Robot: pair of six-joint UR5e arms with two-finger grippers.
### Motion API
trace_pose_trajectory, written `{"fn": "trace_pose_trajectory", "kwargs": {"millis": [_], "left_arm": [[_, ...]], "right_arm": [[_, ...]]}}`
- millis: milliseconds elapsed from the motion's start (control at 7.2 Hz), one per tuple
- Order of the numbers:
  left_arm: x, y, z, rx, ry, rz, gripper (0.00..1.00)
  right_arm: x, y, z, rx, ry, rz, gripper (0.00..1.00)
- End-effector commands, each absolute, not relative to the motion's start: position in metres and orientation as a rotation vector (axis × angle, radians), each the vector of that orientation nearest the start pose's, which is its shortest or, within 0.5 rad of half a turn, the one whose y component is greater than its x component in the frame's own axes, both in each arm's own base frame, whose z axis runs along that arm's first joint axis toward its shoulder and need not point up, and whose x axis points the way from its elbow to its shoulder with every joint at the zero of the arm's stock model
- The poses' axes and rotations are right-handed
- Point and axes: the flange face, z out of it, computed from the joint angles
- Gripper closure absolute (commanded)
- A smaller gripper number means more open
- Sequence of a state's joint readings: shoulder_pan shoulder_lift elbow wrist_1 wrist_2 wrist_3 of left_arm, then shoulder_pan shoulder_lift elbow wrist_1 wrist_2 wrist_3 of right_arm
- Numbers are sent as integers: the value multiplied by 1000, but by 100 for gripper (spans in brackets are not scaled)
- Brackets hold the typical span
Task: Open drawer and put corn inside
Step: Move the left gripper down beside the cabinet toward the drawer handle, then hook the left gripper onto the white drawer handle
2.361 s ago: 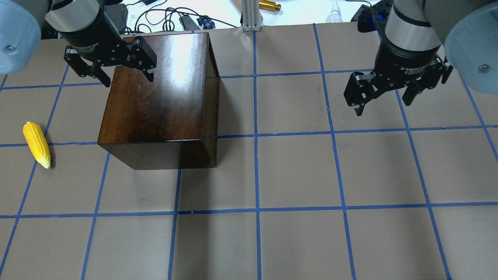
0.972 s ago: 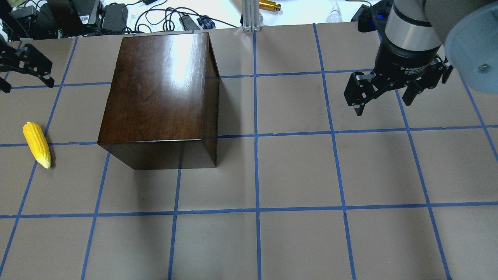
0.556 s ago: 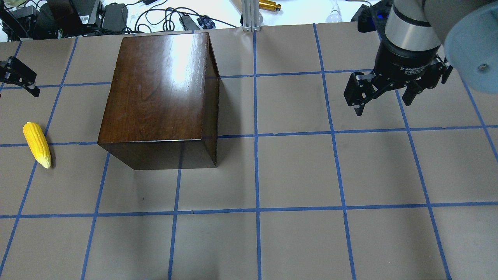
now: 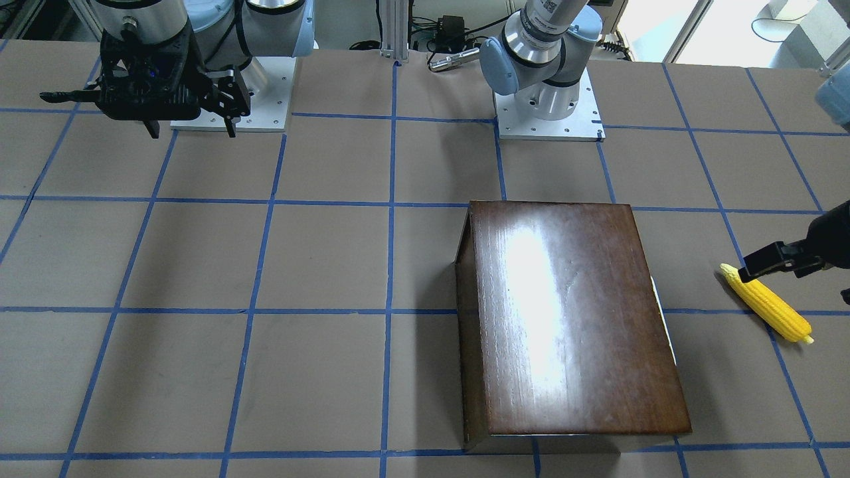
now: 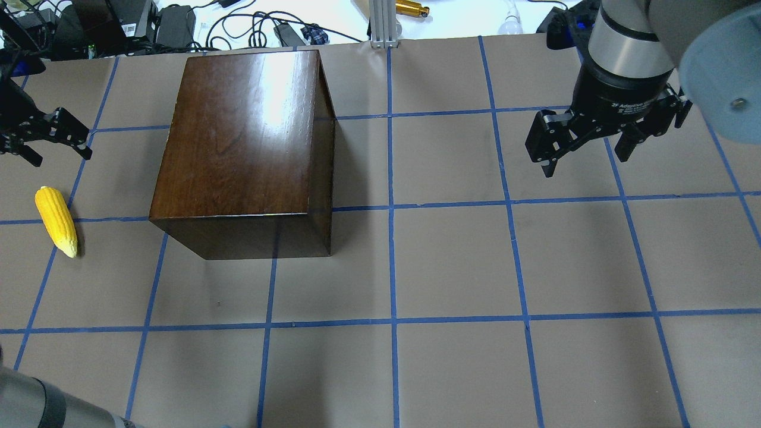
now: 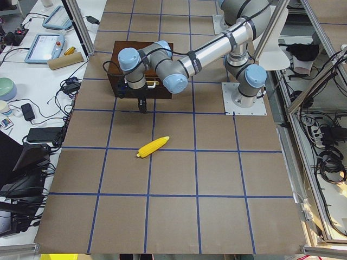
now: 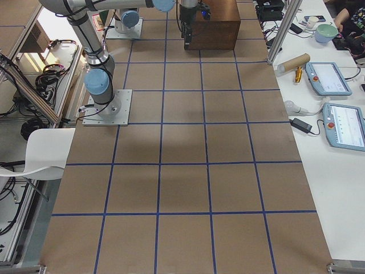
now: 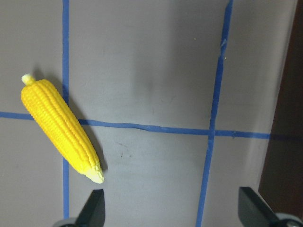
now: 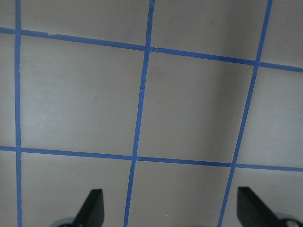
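The yellow corn lies on the table left of the dark-brown box; it also shows in the front-facing view and the left wrist view. The box stands shut. Its drawer front faces the corn's side and shows only in the exterior left view, partly behind the arm. My left gripper is open and empty above the table, between the corn's thick end and the box's left side. In the left wrist view the corn lies beside its left fingertip. My right gripper is open and empty, far right.
The table has brown paper with a blue tape grid. Cables, power bricks and a metal post lie beyond its far edge. A part of my left arm shows at the bottom left corner. Both arm bases stand at the robot's side.
My left gripper left the box's back-left corner, swung out past the view's left edge, then came back in behind the corn. The right arm, box and corn have not moved.
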State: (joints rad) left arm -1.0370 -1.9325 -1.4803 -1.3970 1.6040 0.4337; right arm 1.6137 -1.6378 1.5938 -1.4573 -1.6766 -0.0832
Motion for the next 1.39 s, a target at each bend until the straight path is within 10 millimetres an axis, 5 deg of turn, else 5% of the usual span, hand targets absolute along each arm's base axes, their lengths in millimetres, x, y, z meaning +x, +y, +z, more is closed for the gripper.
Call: {"fn": "trace_pose_trajectory", "kwargs": {"millis": [0,278,694,1250], "left_arm": [[204,-606,326,-172,3194,170,0],[204,-603,325,-223,3335,90,0],[158,-619,331,104,3423,13,0],[142,-625,319,269,3457,-6,0]], "right_arm": [[142,-451,498,-212,3237,118,0],[142,-450,498,-210,3237,115,0],[142,-451,498,-210,3237,118,0],[142,-451,498,-212,3235,118,0]]}}
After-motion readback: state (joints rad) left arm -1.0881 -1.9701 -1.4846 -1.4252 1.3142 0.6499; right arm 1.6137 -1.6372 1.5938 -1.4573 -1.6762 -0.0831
